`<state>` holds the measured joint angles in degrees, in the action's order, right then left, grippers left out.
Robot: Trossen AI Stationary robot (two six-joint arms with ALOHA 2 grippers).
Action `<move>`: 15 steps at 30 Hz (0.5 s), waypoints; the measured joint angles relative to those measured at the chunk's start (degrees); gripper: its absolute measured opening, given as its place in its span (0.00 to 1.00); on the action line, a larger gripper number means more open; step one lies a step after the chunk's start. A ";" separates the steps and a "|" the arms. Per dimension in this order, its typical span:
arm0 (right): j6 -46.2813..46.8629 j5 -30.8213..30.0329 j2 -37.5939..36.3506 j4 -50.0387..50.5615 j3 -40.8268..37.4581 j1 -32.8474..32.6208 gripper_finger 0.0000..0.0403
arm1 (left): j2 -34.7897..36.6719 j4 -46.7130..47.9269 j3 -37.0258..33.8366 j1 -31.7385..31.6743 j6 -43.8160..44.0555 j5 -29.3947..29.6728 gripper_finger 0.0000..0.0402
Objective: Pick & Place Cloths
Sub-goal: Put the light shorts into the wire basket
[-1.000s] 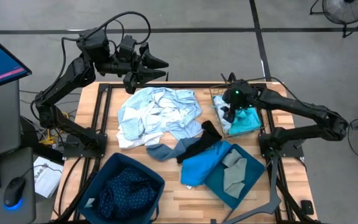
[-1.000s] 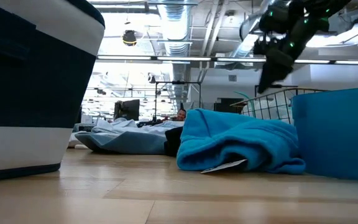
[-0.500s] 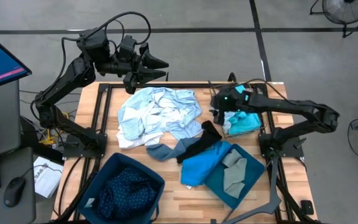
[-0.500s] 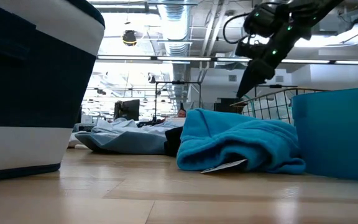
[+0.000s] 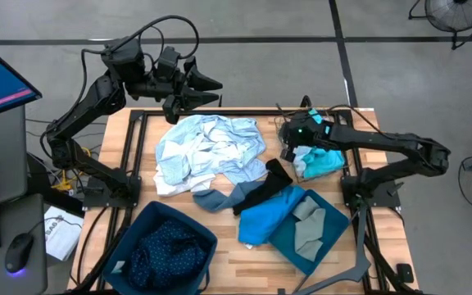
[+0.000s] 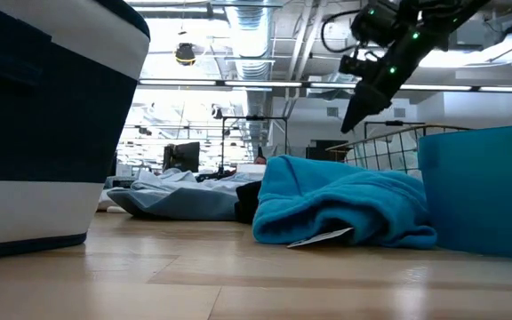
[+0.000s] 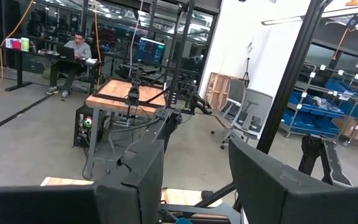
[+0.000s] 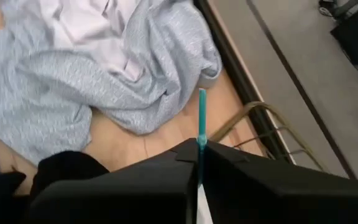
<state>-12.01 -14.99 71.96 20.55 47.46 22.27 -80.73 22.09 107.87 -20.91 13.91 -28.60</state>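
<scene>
My right gripper (image 5: 288,152) hangs shut over the left rim of the wire-mesh basket (image 5: 279,123), pointing down at a slant. A turquoise cloth (image 5: 324,161) lies in that basket. A pale blue cloth (image 5: 207,147) is spread on the far middle of the table. A black cloth (image 5: 260,188) and a bright blue cloth (image 5: 265,217) lie nearer. A navy dotted cloth (image 5: 166,250) fills the near-left bin, and a grey cloth (image 5: 308,225) lies in the near-right bin. My left gripper (image 5: 211,90) waits open, raised beyond the table's far edge. My right gripper pinches a thin turquoise strip (image 8: 201,118) between its two shut fingers; it sticks out straight past the fingertips. The strip shows edge-on, so which part of the turquoise cloth it is cannot be told. The fingers come from above, slanting toward the table's left.
Two dark-teal bins stand near the front edge, one at the left (image 5: 150,209) and one at the right (image 5: 340,215). The basket's wire rim (image 8: 260,109) lies just under my right gripper. Bare wood shows between the pale blue cloth and the basket.
My right gripper has moved from over the basket's middle toward the table's left, to the basket's left rim, turning a little on the way. My left arm has kept still.
</scene>
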 joint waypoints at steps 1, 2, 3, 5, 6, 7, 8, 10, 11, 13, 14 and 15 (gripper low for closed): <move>0.68 -0.09 -0.70 0.16 0.00 0.21 0.01 | 0.00 0.02 0.00 0.00 0.00 0.00 0.41; 1.53 -0.16 -1.45 0.30 0.00 0.52 0.01 | 0.00 0.02 0.00 0.00 -0.02 0.00 0.41; 2.54 -0.43 -2.16 0.56 0.01 0.89 0.01 | 0.00 0.02 0.00 0.00 -0.02 0.00 0.41; 4.43 -0.76 -3.07 2.00 0.11 1.87 0.01 | 0.00 0.02 0.00 0.00 -0.02 0.00 0.41; 5.38 -0.77 -3.14 3.36 0.11 2.54 0.01 | 0.00 0.02 0.00 0.00 -0.02 0.00 0.41; 6.17 -0.74 -2.99 5.08 0.11 3.30 0.01 | 0.00 0.03 0.00 0.00 0.00 0.00 0.41; 6.75 -0.74 -2.47 6.92 0.11 4.07 0.01 | 0.00 0.03 0.00 0.00 0.00 0.00 0.41; 7.44 -0.69 -0.45 9.80 -0.27 5.58 0.00 | 0.00 0.04 0.00 0.00 0.01 -0.01 0.41; 7.45 -0.25 0.68 9.93 -1.09 6.23 0.00 | 0.00 0.04 0.00 0.00 0.02 -0.02 0.41; 7.47 0.82 2.95 8.83 -3.91 7.59 0.00 | 0.00 0.04 0.00 0.00 0.02 -0.01 0.41; 7.64 2.13 4.18 7.99 -5.31 8.38 0.00 | 0.00 0.06 0.00 0.00 0.02 0.00 0.41; 7.62 3.20 5.23 6.71 -6.83 9.32 0.00 | 0.00 0.09 0.00 0.00 0.02 -0.02 0.41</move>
<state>-4.39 -11.79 77.18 27.26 40.64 31.59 -80.73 22.17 107.87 -20.91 13.93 -28.62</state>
